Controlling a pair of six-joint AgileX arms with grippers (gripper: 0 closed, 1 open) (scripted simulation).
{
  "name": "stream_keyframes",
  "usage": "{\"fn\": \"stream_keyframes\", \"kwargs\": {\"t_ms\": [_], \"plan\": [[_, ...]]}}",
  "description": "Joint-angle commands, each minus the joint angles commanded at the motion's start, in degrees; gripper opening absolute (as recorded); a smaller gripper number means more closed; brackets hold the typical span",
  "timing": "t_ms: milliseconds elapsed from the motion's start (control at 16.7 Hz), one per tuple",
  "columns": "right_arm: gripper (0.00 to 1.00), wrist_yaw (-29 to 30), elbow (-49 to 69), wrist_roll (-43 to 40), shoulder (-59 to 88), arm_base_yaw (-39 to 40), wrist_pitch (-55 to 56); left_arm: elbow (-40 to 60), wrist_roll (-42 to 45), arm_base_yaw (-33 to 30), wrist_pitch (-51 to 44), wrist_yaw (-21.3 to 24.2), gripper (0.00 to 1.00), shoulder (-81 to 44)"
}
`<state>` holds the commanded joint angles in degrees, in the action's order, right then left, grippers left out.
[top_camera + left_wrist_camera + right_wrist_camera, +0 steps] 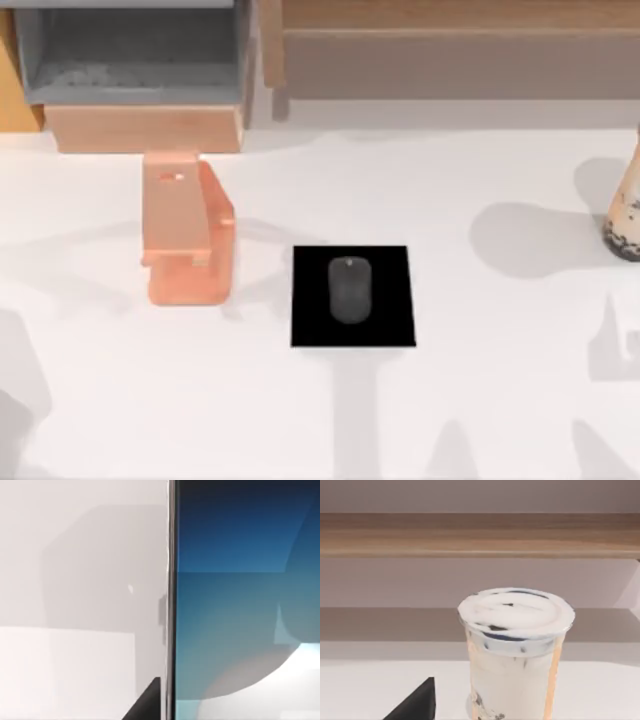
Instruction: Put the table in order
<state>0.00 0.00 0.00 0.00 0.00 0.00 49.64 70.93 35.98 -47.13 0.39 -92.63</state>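
top view shows the counter (480, 420) carrying a light, tippable cup (626, 215) at its right edge; jaws' state: cannot tell.

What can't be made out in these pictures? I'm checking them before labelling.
- Cup: in the top view, cut off by the right edge; in the right wrist view its base is cut off by the lower edge.
- Shelf unit: top view, upper part cut off by the top edge.
- Mouse: dark on the black pad, details too faint to tell.
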Motion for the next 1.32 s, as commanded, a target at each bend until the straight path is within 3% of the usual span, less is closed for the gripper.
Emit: {"fn": "stream_keyframes", "kwargs": {"t_ms": [360, 540, 720, 1080, 1320], "plan": [[1.0, 0.0, 0.0, 0.0, 0.0, 0.0, 0.0, 0.21, -0.54, -0.34, -0.08, -0.46, 0.0, 0.39], [1.0, 0.0, 0.0, 0.0, 0.0, 0.0, 0.0, -0.65, -5.81, -4.2, 1.61, -4.55, 0.0, 2.15], [1.0, 0.0, 0.0, 0.0, 0.0, 0.0, 0.0, -2.77, -16.04, -12.29, 6.02, -10.73, 0.0, 6.76], [1.0, 0.0, 0.0, 0.0, 0.0, 0.0, 0.0, -6.65, -45.36, -34.13, 17.76, -20.62, 0.0, 17.57], [1.0, 0.0, 0.0, 0.0, 0.0, 0.0, 0.0, -8.07, -59.01, -44.85, 24.7, -28.3, 0.0, 21.09]]}}
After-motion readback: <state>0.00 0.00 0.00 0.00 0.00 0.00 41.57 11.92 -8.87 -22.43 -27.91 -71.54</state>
